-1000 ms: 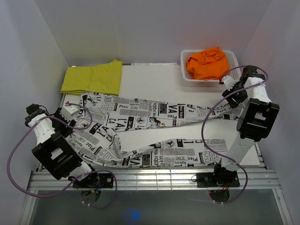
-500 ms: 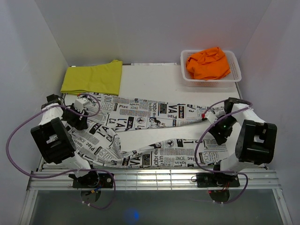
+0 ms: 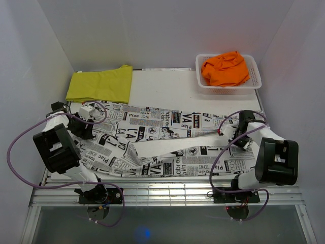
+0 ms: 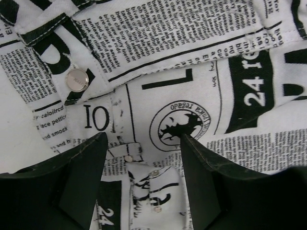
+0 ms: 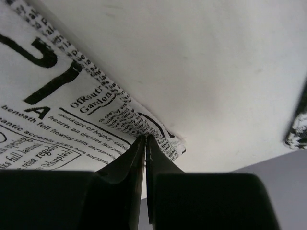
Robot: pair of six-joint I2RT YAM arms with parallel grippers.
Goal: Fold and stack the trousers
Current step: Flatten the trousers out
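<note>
One newsprint trousers (image 3: pixel 162 119) spread out; R jaws pinch hem, L jaws open.

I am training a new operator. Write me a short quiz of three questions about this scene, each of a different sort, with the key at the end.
1. Multiple choice: what lies in the white basket?
A. nothing
B. the orange trousers
C. a folded towel
2. True or false: the right gripper stands wide open.
3. Fill in: the left gripper hovers open over the ___ end of the newspaper-print trousers, near the metal button.

Key
1. B
2. False: it is shut, at the hem of a trouser leg.
3. waist
</note>
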